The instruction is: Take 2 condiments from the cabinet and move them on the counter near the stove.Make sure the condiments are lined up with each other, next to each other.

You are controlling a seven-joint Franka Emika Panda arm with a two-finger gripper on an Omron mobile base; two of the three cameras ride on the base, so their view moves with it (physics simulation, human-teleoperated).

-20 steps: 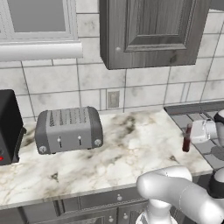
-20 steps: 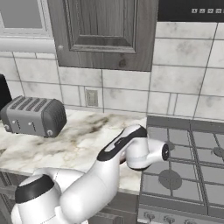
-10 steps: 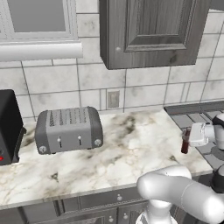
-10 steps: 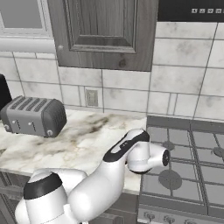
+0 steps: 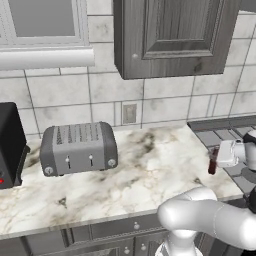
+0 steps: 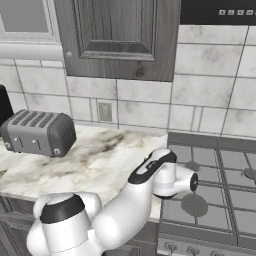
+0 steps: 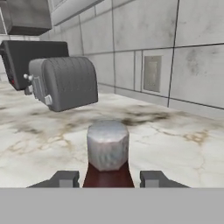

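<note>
Lowering is what the left base view is showing: against the earlier pictures the gripper [image 5: 216,161] is sitting nearer the counter [image 5: 150,170], with a slim dark red bottle [image 5: 212,162] hanging upright from it at the worktop's right end, just beside the stove [image 5: 222,131]. The bottle's base is looking close to the marble or on it; I cannot tell which. The silver toaster [image 5: 78,148] and the black toaster oven [image 5: 11,144] are standing well apart to the left, and the cabinet [image 5: 172,35] above is showing its door closed.

Turning to the right base view, the arm is reaching across the counter's edge toward the stove [image 6: 215,175], and its wrist is sitting lower and further forward than it was. The hand is pointing away from this camera, so the bottle is hidden here. I am seeing no other condiment on the worktop in this view.

Looking along the hand view, the two dark fingertips [image 7: 65,178] are flanking the bottle's [image 7: 108,175] red body on either side, its pale capped top rising between them: the jaws are clamped on it. Beyond it the marble is stretching toward the toaster [image 7: 65,82].

I judge that one condiment is being set down beside the stove, which is the placing step for that bottle. Which of the two bottles this is, by order, I cannot tell, and no partner is showing near it.
</note>
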